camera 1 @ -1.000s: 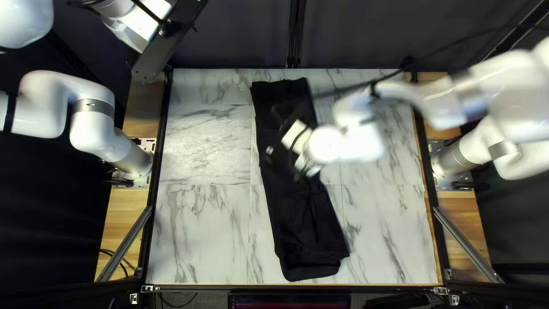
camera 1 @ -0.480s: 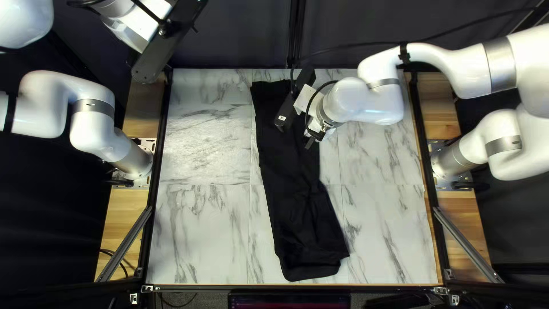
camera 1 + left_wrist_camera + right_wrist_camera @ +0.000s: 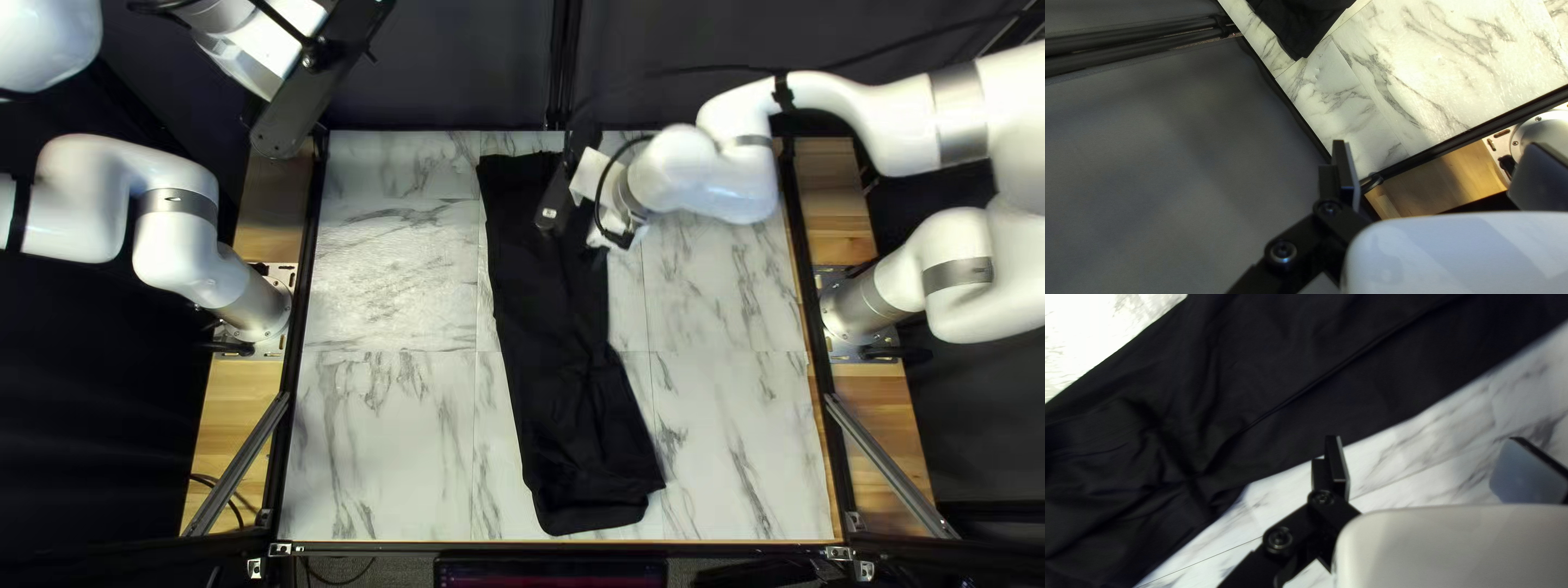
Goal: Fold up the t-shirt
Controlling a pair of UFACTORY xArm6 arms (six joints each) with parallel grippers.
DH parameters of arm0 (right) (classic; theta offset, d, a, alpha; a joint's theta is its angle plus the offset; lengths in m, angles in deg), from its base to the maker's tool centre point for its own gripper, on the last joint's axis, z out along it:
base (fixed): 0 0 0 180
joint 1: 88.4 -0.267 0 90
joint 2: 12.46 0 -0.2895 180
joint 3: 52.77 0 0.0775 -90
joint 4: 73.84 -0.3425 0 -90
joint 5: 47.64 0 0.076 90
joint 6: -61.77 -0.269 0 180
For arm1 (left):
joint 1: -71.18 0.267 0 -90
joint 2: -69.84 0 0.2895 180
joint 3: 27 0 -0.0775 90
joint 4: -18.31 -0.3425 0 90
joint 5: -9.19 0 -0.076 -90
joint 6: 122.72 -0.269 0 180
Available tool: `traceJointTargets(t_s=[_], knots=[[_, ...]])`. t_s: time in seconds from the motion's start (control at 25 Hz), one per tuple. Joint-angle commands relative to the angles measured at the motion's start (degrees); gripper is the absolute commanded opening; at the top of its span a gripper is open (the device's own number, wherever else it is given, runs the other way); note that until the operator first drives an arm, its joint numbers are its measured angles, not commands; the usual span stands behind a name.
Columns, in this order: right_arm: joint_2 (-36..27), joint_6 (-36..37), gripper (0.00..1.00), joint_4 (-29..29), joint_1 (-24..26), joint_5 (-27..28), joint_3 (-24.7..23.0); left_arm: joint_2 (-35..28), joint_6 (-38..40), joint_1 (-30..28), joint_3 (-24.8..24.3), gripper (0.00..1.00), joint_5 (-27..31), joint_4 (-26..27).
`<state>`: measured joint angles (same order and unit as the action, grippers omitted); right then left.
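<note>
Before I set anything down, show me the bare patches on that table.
The tabletop is bare from its left edge to the black shirt. More bare room lies between the shirt's near half and the table's right edge. Crowding is at the far right, where my right arm reaches toward the shirt.

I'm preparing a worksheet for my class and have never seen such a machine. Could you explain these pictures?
The robot's white left arm and right arm stand at a marble-patterned table. One picture looks down at a slant from above the table's near edge; the other two come from cameras on the arms' wrists. On the table lies a long, narrow strip of black cloth, presumably the t-shirt to be folded. The left claw and right claw are both open, so nothing is held.
</note>
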<state>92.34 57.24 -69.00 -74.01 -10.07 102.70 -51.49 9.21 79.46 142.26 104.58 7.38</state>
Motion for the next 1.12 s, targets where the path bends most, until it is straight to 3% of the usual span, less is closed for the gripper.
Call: traceJointTargets(t_s=[0.04, 0.28, 0.52, 0.6, 0.88, 1.12], knots=[[3.87, 4.94, 1.00, -2.69, 3.54, 0.43, 3.77, 0.00, 0.00, 0.00, 0.00, 1.00, 0.00, 0.00], [3.77, 6.33, 1.00, -3.32, 3.90, -0.11, 3.13, 0.00, 0.00, 0.00, 0.00, 1.00, 0.00, 0.00], [8.94, 30.68, 1.00, -18.47, 9.34, -2.48, 4.83, 0.00, 0.00, 0.00, 0.00, 1.00, 0.00, 0.00], [9.80, 28.87, 1.00, -15.95, 9.95, -3.00, 4.87, 0.00, 0.00, 0.00, 0.00, 1.00, 0.00, 0.00], [10.06, 29.83, 1.00, -16.34, 10.07, -3.10, 4.86, 0.00, 0.00, 0.00, 0.00, 1.00, 0.00, 0.00], [16.60, 37.68, 1.00, -18.52, 14.28, 1.49, 11.19, 0.00, 0.00, 0.00, 0.00, 1.00, 0.00, 0.00]])
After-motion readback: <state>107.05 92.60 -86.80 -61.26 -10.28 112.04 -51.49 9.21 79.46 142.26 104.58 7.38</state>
